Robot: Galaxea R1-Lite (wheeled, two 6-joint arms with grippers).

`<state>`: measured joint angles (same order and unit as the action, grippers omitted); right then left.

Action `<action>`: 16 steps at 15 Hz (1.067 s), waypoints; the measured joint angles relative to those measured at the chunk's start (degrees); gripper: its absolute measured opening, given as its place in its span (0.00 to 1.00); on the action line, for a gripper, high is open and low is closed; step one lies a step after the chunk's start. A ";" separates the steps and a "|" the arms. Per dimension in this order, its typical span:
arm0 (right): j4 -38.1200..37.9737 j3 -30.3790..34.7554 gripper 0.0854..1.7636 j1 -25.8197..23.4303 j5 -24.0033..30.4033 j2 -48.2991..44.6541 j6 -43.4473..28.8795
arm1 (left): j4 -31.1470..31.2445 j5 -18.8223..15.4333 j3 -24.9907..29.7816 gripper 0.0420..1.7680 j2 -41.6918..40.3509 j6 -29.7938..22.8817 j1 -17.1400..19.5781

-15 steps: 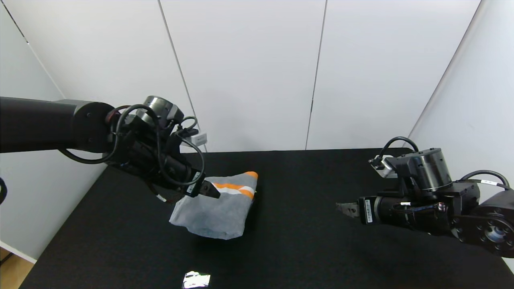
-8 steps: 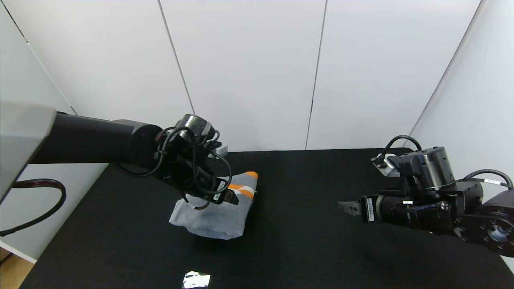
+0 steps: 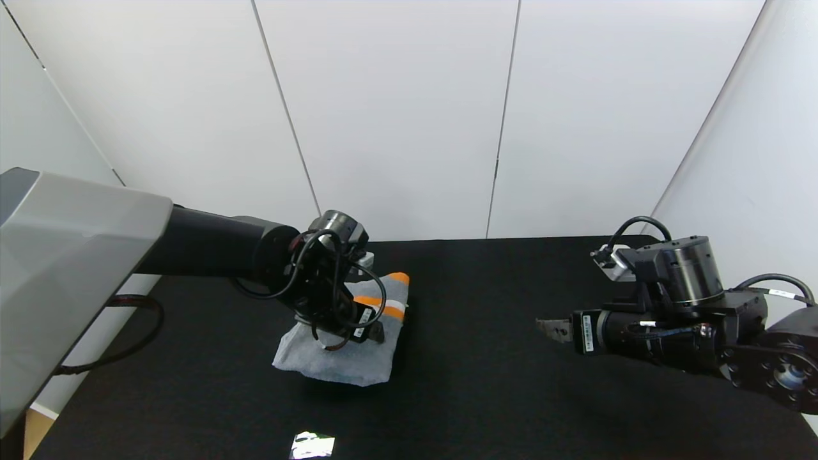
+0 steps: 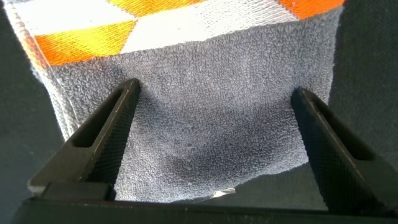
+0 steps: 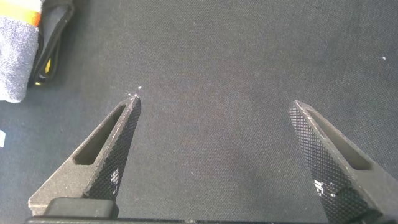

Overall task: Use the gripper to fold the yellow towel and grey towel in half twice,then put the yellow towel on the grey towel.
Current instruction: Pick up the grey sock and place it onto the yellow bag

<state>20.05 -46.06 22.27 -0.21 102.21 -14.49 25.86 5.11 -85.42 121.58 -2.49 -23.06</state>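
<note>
The grey towel (image 3: 339, 358) lies folded on the black table (image 3: 486, 396), left of centre, with its orange-and-white band (image 3: 383, 306) at the far end. My left gripper (image 3: 377, 335) is open and hangs low over the towel's middle. In the left wrist view its jaws (image 4: 214, 93) stand wide apart over grey terry (image 4: 217, 143), holding nothing. My right gripper (image 3: 543, 329) is open and empty over bare table at the right (image 5: 214, 102). The yellow towel is not clearly in view. Only a dark shape with a yellow sliver (image 5: 40, 78) shows beside the grey towel (image 5: 15, 56).
A small shiny white patch (image 3: 312, 444) sits near the table's front edge. White wall panels close off the back and both sides. Bare black table lies between the towel and my right gripper.
My left arm has moved mostly down, to low over the towel's middle. The towel has barely shifted. The right arm has not moved.
</note>
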 joint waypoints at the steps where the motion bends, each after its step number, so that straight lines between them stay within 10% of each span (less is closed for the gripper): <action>1: 0.02 0.11 0.97 0.00 0.02 0.00 0.00 | 0.00 0.04 0.00 0.96 0.17 -0.20 -0.11; 16: -1.39 2.60 0.97 1.23 -7.69 -10.07 0.78 | 0.57 0.22 7.08 0.97 -21.75 0.15 -0.15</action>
<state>18.66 -43.46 23.50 -7.90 92.14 -13.71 26.43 5.33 -78.34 99.83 -2.34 -23.21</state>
